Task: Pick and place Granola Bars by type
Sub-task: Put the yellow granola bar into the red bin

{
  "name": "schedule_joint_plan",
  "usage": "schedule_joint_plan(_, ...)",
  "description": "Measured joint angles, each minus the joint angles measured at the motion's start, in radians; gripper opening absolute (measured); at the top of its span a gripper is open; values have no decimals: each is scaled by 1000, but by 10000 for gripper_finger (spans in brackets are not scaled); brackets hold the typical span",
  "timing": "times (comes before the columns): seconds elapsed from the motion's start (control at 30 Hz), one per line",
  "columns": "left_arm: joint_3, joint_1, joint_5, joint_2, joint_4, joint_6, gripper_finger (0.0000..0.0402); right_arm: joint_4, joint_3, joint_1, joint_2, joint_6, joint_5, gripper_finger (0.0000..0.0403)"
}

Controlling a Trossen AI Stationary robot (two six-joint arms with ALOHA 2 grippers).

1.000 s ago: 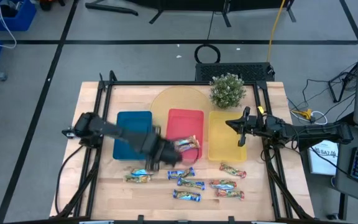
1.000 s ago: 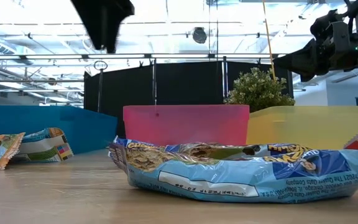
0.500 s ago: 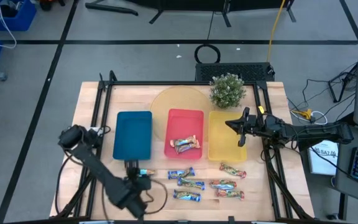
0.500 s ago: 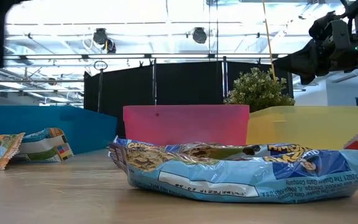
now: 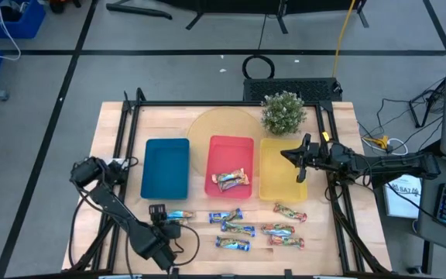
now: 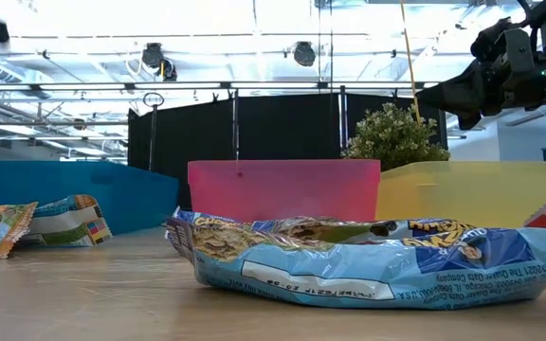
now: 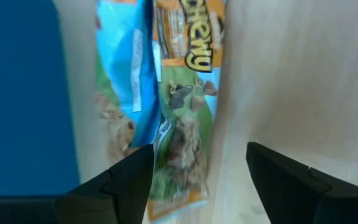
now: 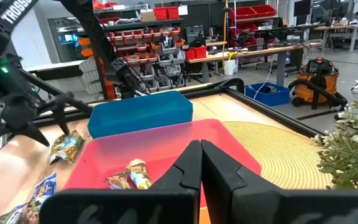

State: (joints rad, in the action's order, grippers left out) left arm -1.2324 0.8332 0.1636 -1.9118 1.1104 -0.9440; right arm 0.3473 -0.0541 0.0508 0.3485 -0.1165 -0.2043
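Left gripper spread wide, lined up over the gold/tan bar directly between its fingers, for pickup. Right gripper pinched closed, parked above the yellow tray.

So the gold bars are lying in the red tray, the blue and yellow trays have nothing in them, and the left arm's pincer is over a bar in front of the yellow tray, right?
Nearly. The left pincer is open over a bar in front of the blue tray, not the yellow tray; the high view shows this. The rest holds: the gold bars lie in the red tray, and the other two trays hold nothing.
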Motion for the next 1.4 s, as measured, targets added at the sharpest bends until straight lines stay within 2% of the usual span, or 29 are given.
schedule_joint_plan(0.2,80,-16,-32,7,-116,49,248,0,0,0,0,0,0,0)
schedule_joint_plan(0.33,84,-17,-31,6,-166,114,223,0,0,0,0,0,-1,0)
schedule_joint_plan(0.43,80,-17,-31,5,-182,118,191,-1,0,0,0,0,-1,0)
schedule_joint_plan(0.63,81,-7,-33,3,-207,101,102,0,0,0,3,0,0,0)
schedule_joint_plan(0.77,71,0,-14,2,-236,115,75,0,0,0,5,0,-1,0)
schedule_joint_plan(0.97,-37,-6,16,-9,-240,235,89,0,0,0,6,1,-2,0)
schedule_joint_plan(1.17,-236,-63,74,-6,-167,435,69,0,0,0,6,1,-3,0)
schedule_joint_plan(1.4,-474,-220,266,-2,-11,757,70,0,0,0,6,-1,-3,0)
